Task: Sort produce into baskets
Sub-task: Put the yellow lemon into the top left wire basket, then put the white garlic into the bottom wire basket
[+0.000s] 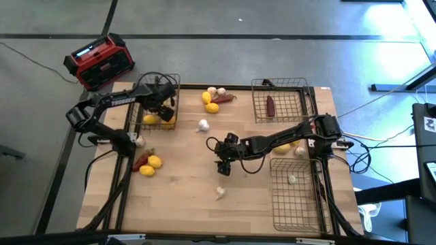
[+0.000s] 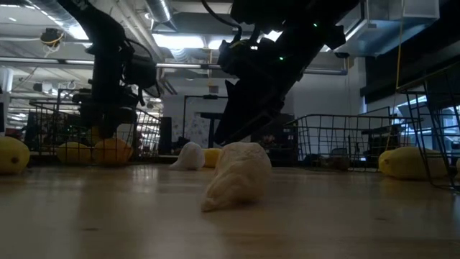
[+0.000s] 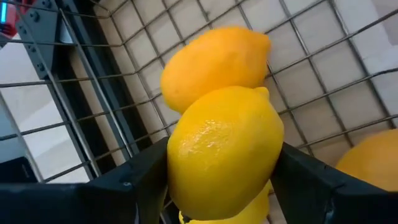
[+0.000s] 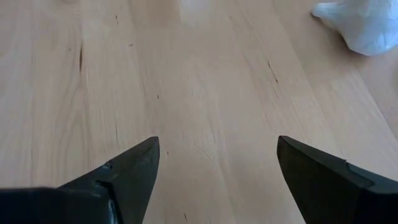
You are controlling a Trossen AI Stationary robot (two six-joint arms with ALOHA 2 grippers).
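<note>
My left gripper is down inside the far-left wire basket, shut on a yellow lemon. An orange lemon lies on the basket's mesh floor just beyond it, another shows at the side, and a yellow one lies under the held fruit. My right gripper hangs open over bare wood at the table's middle, nothing between its fingers. A white garlic bulb lies on the table a little nearer the near edge. My left gripper pinches the yellow lemon by its two opposite sides between both fingers. The fingers slant steeply down from above into the basket. The lemon's nub end points away from the wrist. Whether it rests on the lemon beneath it, I cannot tell.
Lemons, garlic and a dark red piece cluster at the far middle; one garlic lies alone. More produce sits near the left edge. The far-right basket holds a red piece, the near-right basket a garlic. A red-and-black box stands off the table.
</note>
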